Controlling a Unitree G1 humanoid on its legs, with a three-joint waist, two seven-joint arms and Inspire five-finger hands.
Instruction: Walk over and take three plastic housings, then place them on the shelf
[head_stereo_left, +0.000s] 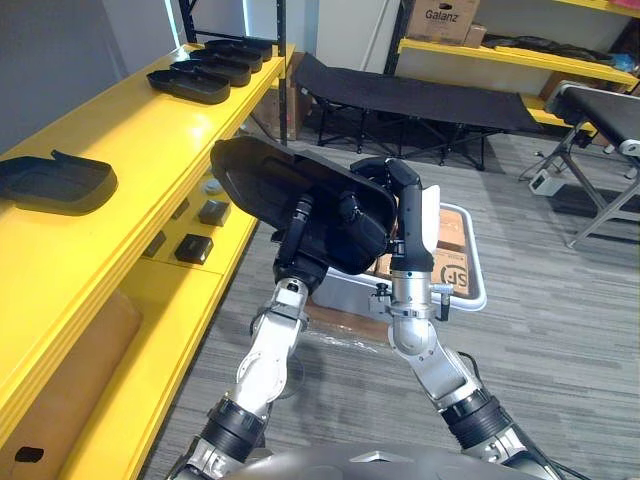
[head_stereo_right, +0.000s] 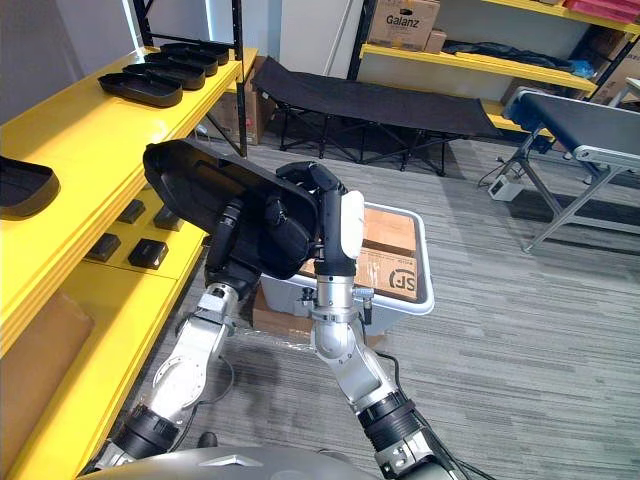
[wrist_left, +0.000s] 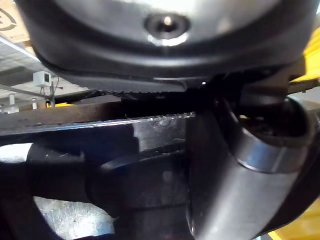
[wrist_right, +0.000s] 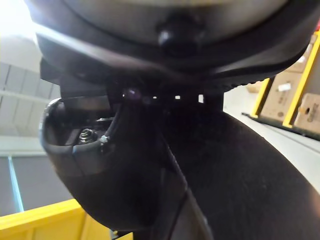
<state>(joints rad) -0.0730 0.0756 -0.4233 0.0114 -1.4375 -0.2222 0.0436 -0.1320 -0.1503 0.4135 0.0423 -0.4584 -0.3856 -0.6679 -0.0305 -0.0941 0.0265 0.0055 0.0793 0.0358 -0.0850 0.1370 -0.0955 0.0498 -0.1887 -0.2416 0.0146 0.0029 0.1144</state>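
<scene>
A humanoid robot stands beside a long yellow shelf (head_stereo_left: 130, 140), holding one black plastic housing (head_stereo_left: 260, 175) raised between its two hands, tilted, its far end close to the shelf's edge but not resting on it. The right hand (head_stereo_left: 408, 210), its back covered in white, has its fingers curled over the housing's nearer rim. The left hand (head_stereo_left: 303, 255) comes up against the part's underside and grips the piece.

Five more black housings lie on the shelf's top level: one alone at the near end (head_stereo_left: 55, 180), and a row of four (head_stereo_left: 190, 85) close together at the far end. On the lower level, below the held part, sit four small dark blocks (head_stereo_left: 193, 248). Behind the arms, on the grey floor, stands one white bin (head_stereo_left: 480, 275) with cardboard boxes (head_stereo_left: 450, 250) inside. A black folding cot (head_stereo_left: 420, 95) stands farther back.
</scene>
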